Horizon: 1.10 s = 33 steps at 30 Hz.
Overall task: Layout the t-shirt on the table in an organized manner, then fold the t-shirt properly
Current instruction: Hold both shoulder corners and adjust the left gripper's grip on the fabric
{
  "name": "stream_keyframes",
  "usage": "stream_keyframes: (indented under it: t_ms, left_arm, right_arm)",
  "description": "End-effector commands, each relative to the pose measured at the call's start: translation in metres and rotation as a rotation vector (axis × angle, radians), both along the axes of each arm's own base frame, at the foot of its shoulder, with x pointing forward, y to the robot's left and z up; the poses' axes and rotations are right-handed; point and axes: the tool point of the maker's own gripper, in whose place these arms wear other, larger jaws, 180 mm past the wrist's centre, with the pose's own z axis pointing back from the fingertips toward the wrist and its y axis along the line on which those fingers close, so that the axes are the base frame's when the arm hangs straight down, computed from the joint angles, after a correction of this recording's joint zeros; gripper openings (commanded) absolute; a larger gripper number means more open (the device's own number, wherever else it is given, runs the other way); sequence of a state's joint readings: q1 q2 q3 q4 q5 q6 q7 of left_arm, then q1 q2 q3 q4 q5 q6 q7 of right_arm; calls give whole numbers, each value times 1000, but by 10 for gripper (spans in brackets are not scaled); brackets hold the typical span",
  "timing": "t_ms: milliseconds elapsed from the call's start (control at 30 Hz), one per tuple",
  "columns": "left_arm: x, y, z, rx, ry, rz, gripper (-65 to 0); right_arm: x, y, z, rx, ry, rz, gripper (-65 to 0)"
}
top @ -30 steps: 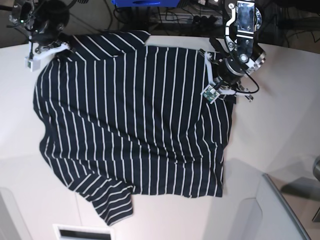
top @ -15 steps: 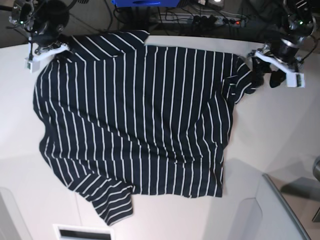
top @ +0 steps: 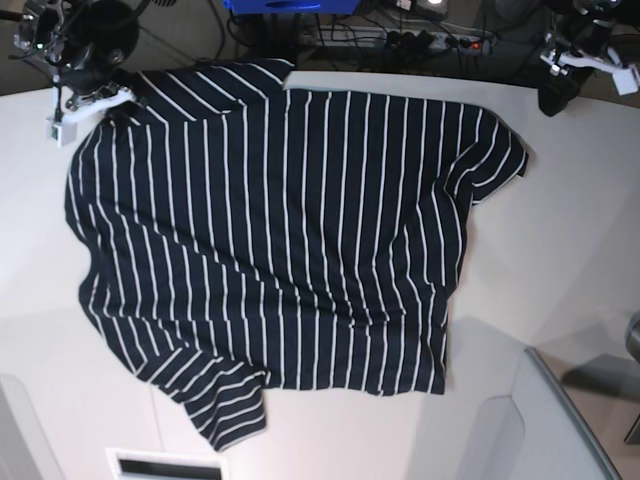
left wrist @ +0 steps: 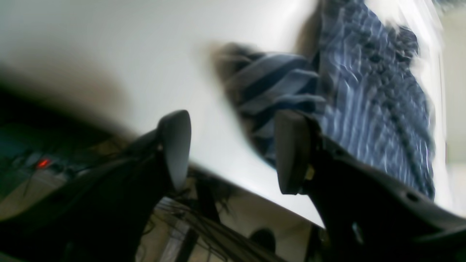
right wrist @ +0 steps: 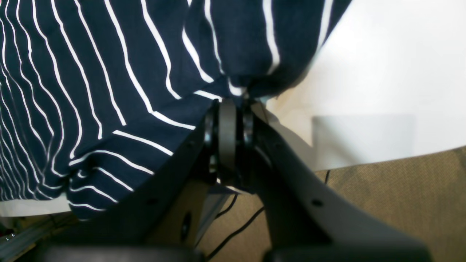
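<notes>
Navy fabric with thin white stripes covers most of the desk (top: 560, 250): the t-shirt (top: 270, 240) lies spread almost flat, one sleeve reaching toward the far right corner and the other trailing at the near left edge, with some wrinkles around the right sleeve and the near hem.

The right claw (right wrist: 227, 105) sits at the far left corner of the desk, its jaws pressed together on a pinch of the t-shirt's edge, the cloth bunching into folds just above the fingertips. The left claw (left wrist: 233, 149) hangs off the far right corner, jaws parted with nothing between them, the sleeve lying well apart from it on the desk.

The cloth looks light, limp and soft, so it will likely drape and crease rather than keep any shape, and it should slide readily over the smooth top. Seams, sleeve hems and corners look like the best places to pinch, since a single layer there lifts cleanly. Pulling from two opposite corners would probably smooth it best.
</notes>
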<state>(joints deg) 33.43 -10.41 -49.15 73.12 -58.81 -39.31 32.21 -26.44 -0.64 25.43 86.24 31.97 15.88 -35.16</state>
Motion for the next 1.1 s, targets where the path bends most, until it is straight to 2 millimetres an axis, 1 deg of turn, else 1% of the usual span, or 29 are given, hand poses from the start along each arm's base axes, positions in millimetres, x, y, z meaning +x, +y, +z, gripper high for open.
stream_keyframes:
  t_ms: [0, 67, 200, 267, 400, 467, 500, 667, 700, 833, 900, 967, 1067]
  left_arm:
    - [4, 14, 10, 27, -31, 10, -298]
    - [-2, 22, 2, 42, 11, 6, -298]
    - [6, 22, -5, 89, 52, -38, -299]
    - [14, 22, -4, 102, 48, -51, -299]
    - [27, 22, 9, 149, 24, -89, -299]
    - [34, 27, 13, 191, 35, -126, -299]
    - [43, 27, 12, 202, 35, -144, -299]
    - [65, 16, -6, 234, 95, -249, -299]
    - [72, 19, -7, 241, 100, -259, -299]
    - [86, 18, -19, 218, 120, -291, -299]
    - [90, 10, -26, 199, 132, -312, -299]
    - [97, 7, -29, 186, 129, -318, -299]
    - [107, 5, -26, 186, 109, -321, -299]
  right_arm:
    - [4, -4, 6, -8, -25, 0, -648]
    - [4, -4, 6, -8, -25, 0, -648]
    - [4, -3, 6, -7, -25, 1, -648]
    - [4, -3, 6, -7, -25, 1, -648]
    - [4, -3, 6, -7, -25, 1, -648]
    - [4, -3, 6, -7, -25, 1, -648]
    - [4, -3, 6, -7, -25, 1, -648]
    - [4, -3, 6, -7, -25, 1, -648]
    - [4, -3, 6, -7, -25, 1, -648]
    - [4, -3, 6, -7, -25, 1, -648]
    - [4, -3, 6, -7, -25, 1, -648]
    - [4, -3, 6, -7, -25, 1, -648]
    - [4, -3, 6, -7, -25, 1, -648]
